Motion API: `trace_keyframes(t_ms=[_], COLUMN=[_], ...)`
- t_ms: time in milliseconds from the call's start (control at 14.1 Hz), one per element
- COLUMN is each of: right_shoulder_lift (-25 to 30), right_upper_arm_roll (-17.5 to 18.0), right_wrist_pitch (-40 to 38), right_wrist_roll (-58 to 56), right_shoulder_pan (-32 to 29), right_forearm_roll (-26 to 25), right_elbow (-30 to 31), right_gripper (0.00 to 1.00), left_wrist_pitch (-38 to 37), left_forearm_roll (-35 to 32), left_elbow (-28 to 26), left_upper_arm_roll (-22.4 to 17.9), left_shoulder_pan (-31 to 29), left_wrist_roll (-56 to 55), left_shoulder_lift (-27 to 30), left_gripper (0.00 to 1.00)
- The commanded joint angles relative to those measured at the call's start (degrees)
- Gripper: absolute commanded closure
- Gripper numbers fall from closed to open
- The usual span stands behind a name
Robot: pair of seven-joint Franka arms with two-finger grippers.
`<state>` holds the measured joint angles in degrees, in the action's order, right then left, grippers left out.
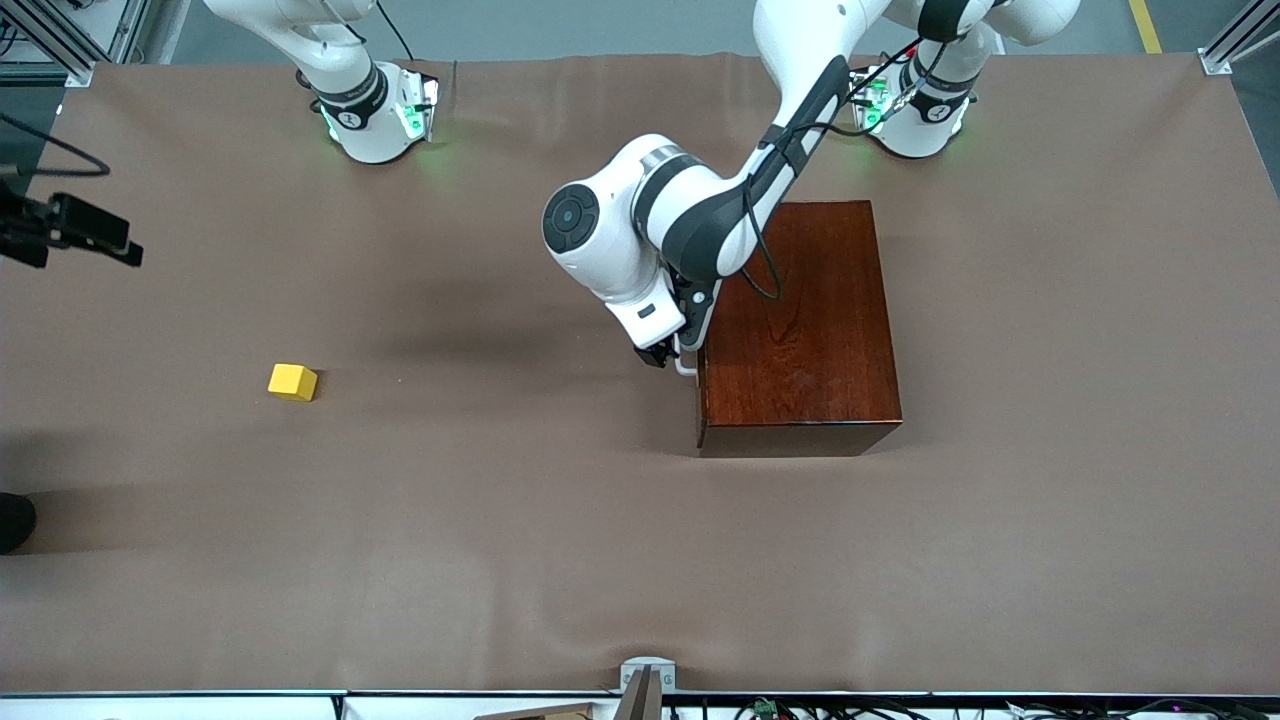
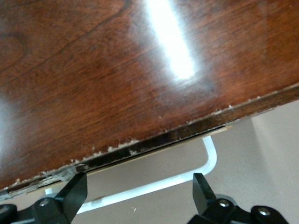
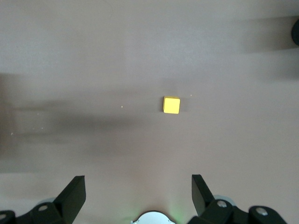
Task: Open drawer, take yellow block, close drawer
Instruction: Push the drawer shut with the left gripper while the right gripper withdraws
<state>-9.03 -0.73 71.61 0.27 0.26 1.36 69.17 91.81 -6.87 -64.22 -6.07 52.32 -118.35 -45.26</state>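
Note:
The dark reddish-brown wooden box (image 1: 805,325) stands toward the left arm's end of the table. Its drawer is shut; only a thin pale edge (image 2: 187,139) and the white loop handle (image 1: 685,365) show. My left gripper (image 1: 670,357) is at the handle, open, with one finger on each side of the white handle (image 2: 154,186) and not closed on it. The yellow block (image 1: 292,382) lies on the brown table toward the right arm's end. My right gripper (image 3: 138,182) is open and empty, high over the table, with the yellow block (image 3: 171,105) below it.
The brown cloth (image 1: 560,540) covers the whole table. A dark object (image 1: 15,520) sits at the edge by the right arm's end. The right arm's base (image 1: 370,110) waits at the table's edge.

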Motion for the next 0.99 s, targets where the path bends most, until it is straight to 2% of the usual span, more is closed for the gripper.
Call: trace_keyframes(t_ms=[0,142,213,425,567,921], right_shoulder_lift=[7.86,12.18,12.80,12.28,10.45,10.26], right_upper_arm_roll=[0.30,0.30,0.30,0.38,0.47,0.56], right_wrist_pitch=[4.13,8.26,8.37,8.46,8.28,8.37], right_wrist_roll=[-0.89,-0.89,-0.97,-1.06,-0.98,-2.29], right_shoulder_pan=[-0.88,-0.79,-0.71,-0.97,-0.79,-0.53], right_forearm_roll=[0.66,0.66,0.66,0.31,-1.26,-4.61], right_elbow=[11.29,18.25,19.49,18.46,14.87,14.32], right_gripper=[0.00,0.00,0.00,0.00,0.00,0.00], left_wrist_pitch=[-1.63,-1.63,-1.63,-1.02,-1.10,-1.54], left_forearm_roll=[-0.95,-1.13,-0.95,-0.86,-0.34,0.63], left_elbow=[-1.52,-1.44,-1.17,-1.08,-1.17,-1.61], left_upper_arm_roll=[0.00,0.18,-0.43,-0.79,-0.88,-1.05], left_shoulder_pan=[-0.82,-0.90,-1.08,-1.26,-2.56,-6.25], left_wrist_roll=[-0.65,-0.39,-0.30,5.83,11.10,18.76], left_shoulder_lift=[1.66,1.75,2.10,7.09,11.75,18.62], left_gripper=[0.00,0.00,0.00,0.00,0.00,0.00])
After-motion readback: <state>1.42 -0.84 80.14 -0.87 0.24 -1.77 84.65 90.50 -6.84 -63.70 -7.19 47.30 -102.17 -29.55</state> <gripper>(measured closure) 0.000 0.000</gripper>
